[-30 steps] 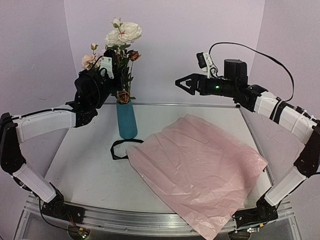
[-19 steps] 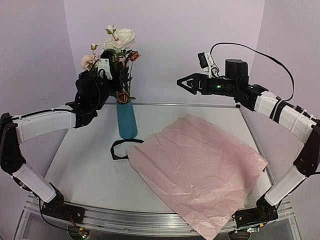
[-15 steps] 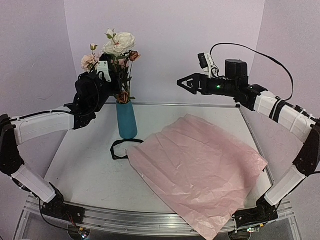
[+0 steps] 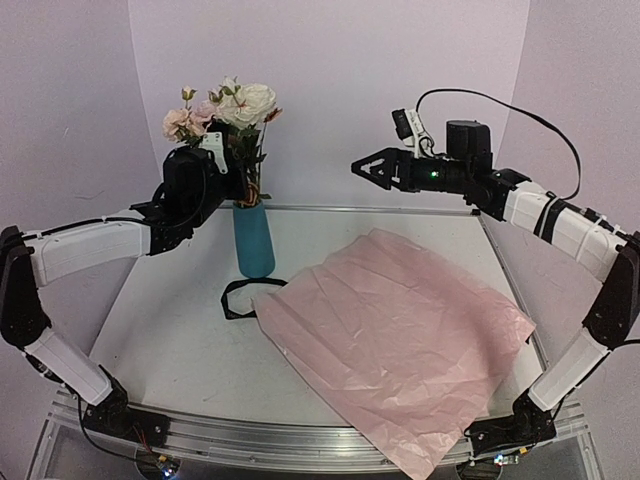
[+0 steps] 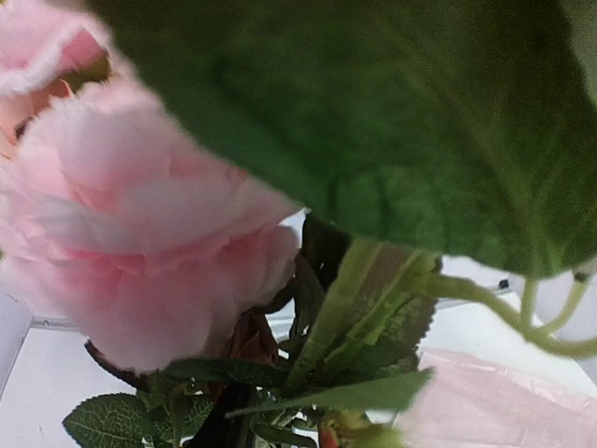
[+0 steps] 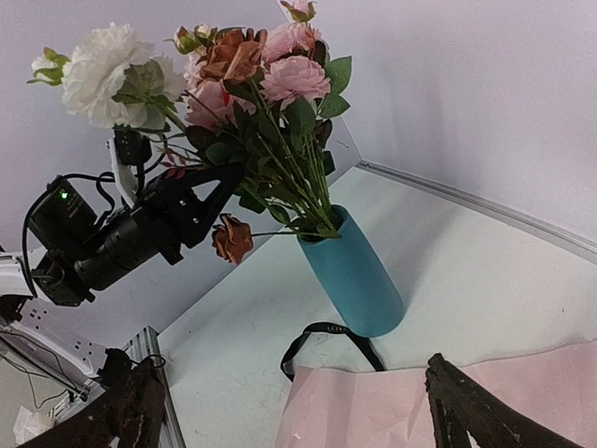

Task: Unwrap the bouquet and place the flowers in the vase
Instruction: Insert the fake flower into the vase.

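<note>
Settling the flowers (image 4: 232, 110) into the vase (image 4: 254, 243) looked nearly done. The stems ran down into the teal neck and the blooms fanned out above it at the far left of the surface (image 4: 170, 330). The left hand (image 4: 238, 178) reached in among the stems just above the rim. Whether it was clamped on a stem or merely lay beside them could not be told, since a big leaf (image 5: 373, 112) and a pink rose (image 5: 140, 233) filled the left wrist view.

To finish well, this hand would probably need to ease off gently, spread fully and back out toward its own side, slowly. A leaf snagged on a finger could drag the bunch or tip the tall, narrow vase. One rust rose (image 6: 230, 239) drooped low on that side, close to the hand, and seemed the likeliest to catch.

The right hand (image 4: 365, 166) hung in the air well apart from the flowers and vase, spread wide with nothing in it, and obstructed nothing. The pink wrapping paper (image 4: 400, 325) lay opened out across the right half of the surface, its nearest corner near the vase's foot. A black ribbon (image 4: 240, 297) lay in a loop just in front of the vase, one end meeting the paper's corner. Neither seemed likely to block a retreat.
</note>
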You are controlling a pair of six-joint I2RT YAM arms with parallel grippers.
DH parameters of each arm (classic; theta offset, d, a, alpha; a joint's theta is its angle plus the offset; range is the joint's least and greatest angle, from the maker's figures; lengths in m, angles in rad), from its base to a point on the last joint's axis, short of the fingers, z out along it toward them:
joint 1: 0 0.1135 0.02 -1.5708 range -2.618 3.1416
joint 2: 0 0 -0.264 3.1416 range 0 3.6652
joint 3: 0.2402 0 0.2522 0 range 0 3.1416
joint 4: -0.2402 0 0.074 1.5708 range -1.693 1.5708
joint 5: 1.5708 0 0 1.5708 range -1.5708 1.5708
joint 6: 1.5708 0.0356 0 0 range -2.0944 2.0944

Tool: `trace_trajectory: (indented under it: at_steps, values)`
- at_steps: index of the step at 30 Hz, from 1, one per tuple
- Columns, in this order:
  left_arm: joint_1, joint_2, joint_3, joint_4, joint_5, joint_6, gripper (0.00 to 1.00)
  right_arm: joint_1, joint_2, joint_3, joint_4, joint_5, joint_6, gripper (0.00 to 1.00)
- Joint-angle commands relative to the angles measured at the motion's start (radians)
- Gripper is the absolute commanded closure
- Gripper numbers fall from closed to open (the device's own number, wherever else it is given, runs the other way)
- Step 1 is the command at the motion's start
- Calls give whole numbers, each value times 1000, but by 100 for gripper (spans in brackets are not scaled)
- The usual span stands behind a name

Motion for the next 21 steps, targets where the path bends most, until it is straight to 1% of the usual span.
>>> trace_trajectory:
  at_steps: [1,2,4,5,7,9,11,15,21]
  values:
    - [5,22,101,-113,10,-63,77,-4,3,47,33,-33,12,2]
    - [5,27,119,-137,12,-68,75,-5,2,46,33,-33,13,2]
    - [5,25,138,-162,29,-69,66,-5,1,45,33,-34,13,2]
    - [5,18,137,-164,35,-72,62,-4,1,43,33,-34,15,2]
    - [5,-2,128,-167,43,-80,51,-4,2,42,33,-36,20,2]
    - [6,-22,121,-184,47,-88,43,-5,4,43,33,-37,23,2]
    - [5,-39,116,-213,47,-101,38,-4,5,44,33,-39,28,2]
    - [4,-78,96,-265,48,-130,32,-5,13,47,34,-41,34,2]
    - [5,-129,69,-336,38,-168,31,-4,32,58,35,-56,59,2]
